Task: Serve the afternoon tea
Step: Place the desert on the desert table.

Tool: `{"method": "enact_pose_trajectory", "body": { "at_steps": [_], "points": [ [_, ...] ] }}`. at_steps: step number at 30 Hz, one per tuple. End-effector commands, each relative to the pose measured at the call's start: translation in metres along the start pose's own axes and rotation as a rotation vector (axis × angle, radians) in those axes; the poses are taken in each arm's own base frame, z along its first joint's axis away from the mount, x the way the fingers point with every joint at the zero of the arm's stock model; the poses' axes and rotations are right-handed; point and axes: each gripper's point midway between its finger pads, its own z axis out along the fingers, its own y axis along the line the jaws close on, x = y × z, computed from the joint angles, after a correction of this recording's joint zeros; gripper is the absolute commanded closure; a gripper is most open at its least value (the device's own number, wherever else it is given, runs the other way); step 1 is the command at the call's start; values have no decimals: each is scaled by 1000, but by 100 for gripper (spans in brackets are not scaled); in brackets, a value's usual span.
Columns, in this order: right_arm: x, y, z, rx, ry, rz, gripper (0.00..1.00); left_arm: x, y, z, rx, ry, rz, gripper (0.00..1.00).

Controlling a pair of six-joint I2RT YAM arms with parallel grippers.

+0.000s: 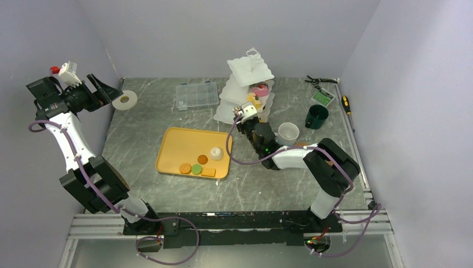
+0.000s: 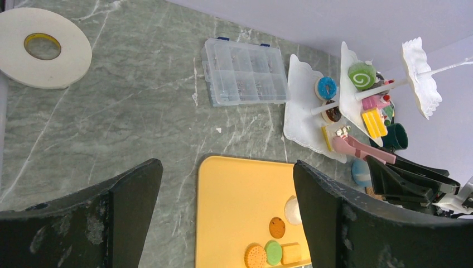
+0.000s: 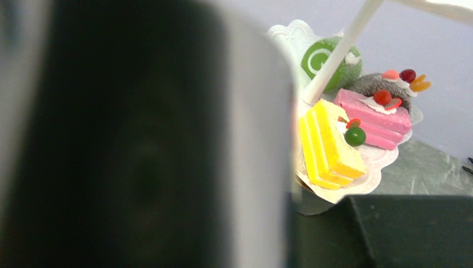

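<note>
Bolted nearest, the right arm [image 1: 329, 167] stretches to the white stand [image 1: 251, 72]; biscuits [image 1: 192, 167] wait on the yellow tray [image 1: 167, 151] to its left. Left wrist view: left gripper [image 2: 226, 167] gapes idle, well apart, while right gripper [image 2: 385, 167] seems clamped on a pink pastry at the lowest tier [image 2: 298, 120]. Right wrist view: yellow cake slice [image 3: 329, 145] sits just ahead on the stand.

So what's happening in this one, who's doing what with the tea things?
The right gripper holds a pink pastry at the lower tiers of the white stand, which already carries cake slices, a green roll and donuts. Five pastries remain on the yellow tray. The left gripper hangs open and empty at the far left, near a tape roll. Neither arm touches the white mug or the green mug.
</note>
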Motion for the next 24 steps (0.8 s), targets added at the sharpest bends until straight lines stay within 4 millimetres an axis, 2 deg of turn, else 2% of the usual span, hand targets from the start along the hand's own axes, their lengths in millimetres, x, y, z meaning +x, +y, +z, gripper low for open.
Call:
{"method": "enact_pose_trajectory", "body": {
  "at_steps": [1, 9, 14, 18, 22, 24],
  "points": [
    [-12, -17, 2, 69, -62, 4, 72, -12, -8, -4, 29, -27, 41, 7],
    [3, -20, 5, 88, -36, 9, 66, -12, -9, -5, 27, -29, 47, 7],
    [13, -21, 8, 105, -24, 15, 59, -12, -9, -5, 29, -28, 46, 7],
    [20, -20, 9, 115, -16, 25, 51, -13, -9, -5, 29, -30, 48, 7],
    [23, -24, 8, 142, -15, 30, 38, -13, -8, -6, 27, -30, 45, 7],
    [22, -27, 7, 152, -20, 33, 36, -13, -8, -6, 29, -30, 45, 7]
  ]
}}
